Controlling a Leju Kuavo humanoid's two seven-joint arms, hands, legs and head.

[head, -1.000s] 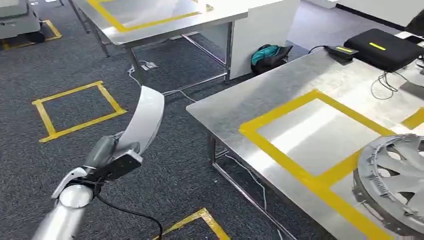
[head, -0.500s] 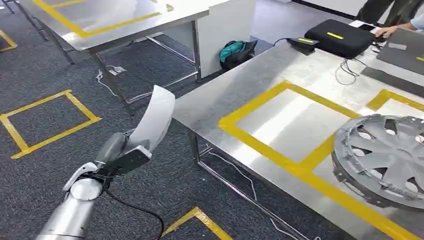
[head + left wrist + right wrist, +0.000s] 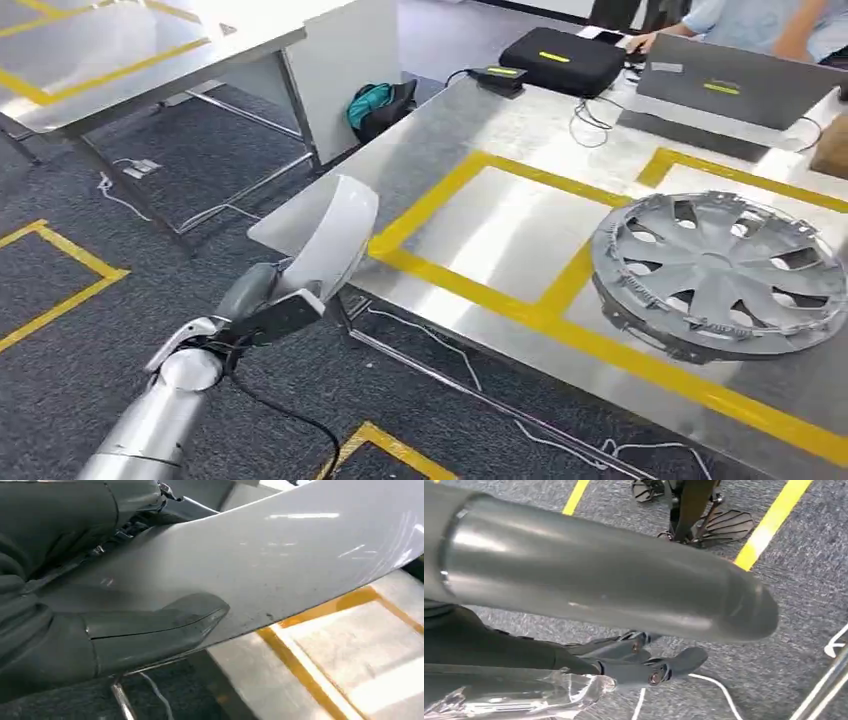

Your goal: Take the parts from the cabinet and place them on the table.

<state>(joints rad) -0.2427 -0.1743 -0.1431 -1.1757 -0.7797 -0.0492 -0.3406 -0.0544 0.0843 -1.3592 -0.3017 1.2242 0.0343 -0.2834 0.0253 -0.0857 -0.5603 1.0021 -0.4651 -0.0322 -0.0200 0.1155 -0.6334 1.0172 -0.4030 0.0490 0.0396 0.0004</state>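
The left hand [image 3: 262, 312] grips a smooth, curved, glossy white panel [image 3: 335, 236] (thumb [image 3: 155, 630] pressed flat on it) just off the brushed-steel surface [image 3: 500, 130]. At 3 o'clock lies a grey spoked hubcap [image 3: 718, 270]. The right hand [image 3: 644, 665] hangs over carpet, fingers apart, holding nothing.

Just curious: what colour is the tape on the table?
Yellow tape, forming squares on the table; clearest in the head view.

A black case [image 3: 562, 58], a grey laptop [image 3: 735, 85] and a wheel cover [image 3: 715, 270] sit on the taped desk [image 3: 500, 125]. A person's arm [image 3: 770, 20] is behind the laptop. A teal bag [image 3: 375, 103] lies on the carpet [image 3: 90, 330].
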